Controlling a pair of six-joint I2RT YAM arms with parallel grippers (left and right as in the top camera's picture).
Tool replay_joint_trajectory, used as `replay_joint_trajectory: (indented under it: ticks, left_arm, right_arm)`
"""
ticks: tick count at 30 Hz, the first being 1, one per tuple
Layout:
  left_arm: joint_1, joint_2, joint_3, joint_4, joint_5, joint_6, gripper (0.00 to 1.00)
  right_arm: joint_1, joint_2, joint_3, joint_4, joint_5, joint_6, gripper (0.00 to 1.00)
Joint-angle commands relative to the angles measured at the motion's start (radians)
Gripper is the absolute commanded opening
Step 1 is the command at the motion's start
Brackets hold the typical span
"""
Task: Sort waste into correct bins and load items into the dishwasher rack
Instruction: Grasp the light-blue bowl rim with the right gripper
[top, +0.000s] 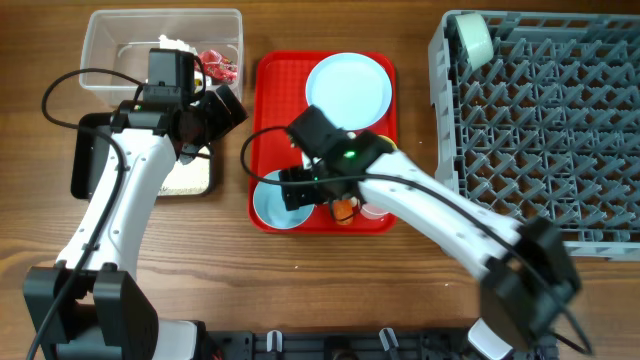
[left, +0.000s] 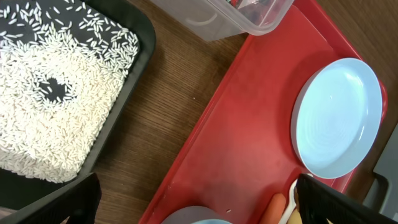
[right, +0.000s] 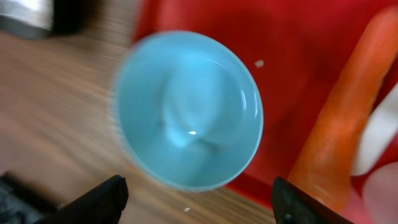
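Observation:
A pale blue bowl (right: 186, 112) sits at the red tray's near left corner (top: 272, 205), just ahead of my right gripper (right: 199, 202), which is open with nothing between its fingers. The orange carrot (right: 342, 118) lies right of the bowl, beside the white spoon (right: 379, 137). My left gripper (left: 199, 205) is open and empty above the tray's left edge (top: 222, 108). Ahead of it I see the light-blue plate (left: 336, 118), the carrot (left: 273, 208) and the spoon (left: 291, 198). Rice (left: 50, 106) fills the black tray (top: 90, 160). The clear tub (top: 110, 40) holds tissue and red wrappers (top: 218, 66).
The grey dishwasher rack (top: 540, 130) stands at the right with another pale bowl (top: 473, 38) in its far left corner. The red tray (top: 270, 90) lies between the bins and the rack. A pink cup (top: 376, 211) sits by the carrot, partly under my right arm.

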Motion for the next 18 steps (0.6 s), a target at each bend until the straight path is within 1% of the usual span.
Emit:
replay_joint_trajectory:
  ticks: [1, 3, 6, 8, 9, 12, 14, 15, 18]
  left_arm:
    - [0.003, 0.005, -0.001, -0.005, -0.006, -0.02, 1.0]
    - [0.003, 0.005, -0.001, -0.007, -0.007, -0.02, 1.0]
    - [0.003, 0.005, -0.001, -0.011, -0.007, -0.02, 1.0]
    - [0.003, 0.005, -0.001, -0.011, -0.007, -0.02, 1.0]
    - [0.003, 0.005, -0.001, -0.011, -0.007, -0.02, 1.0]
    - [0.003, 0.005, -0.001, -0.011, -0.007, -0.02, 1.0]
    - [0.003, 0.005, -0.001, -0.011, -0.007, -0.02, 1.0]
    - [0.003, 0.005, -0.001, -0.011, -0.007, -0.02, 1.0]
    - [0.003, 0.005, -0.001, -0.012, -0.007, -0.02, 1.0]
  right_arm:
    - [0.004, 0.129, -0.012, 0.017, 0.042, 0.08, 0.74]
    - [0.002, 0.164, -0.012, 0.021, 0.024, 0.091, 0.71]
    - [-0.006, 0.173, -0.012, 0.031, 0.008, 0.091, 0.61]
    - [-0.006, 0.173, -0.012, 0.041, 0.005, 0.091, 0.5]
    - [-0.006, 0.173, -0.012, 0.047, 0.005, 0.092, 0.41]
    - [-0.006, 0.173, -0.012, 0.051, 0.005, 0.092, 0.22]
    - [-0.006, 0.173, -0.012, 0.05, 0.005, 0.099, 0.06]
    - [-0.006, 0.173, -0.012, 0.051, 0.005, 0.1, 0.04]
    - [-0.006, 0.173, -0.012, 0.051, 0.005, 0.099, 0.04]
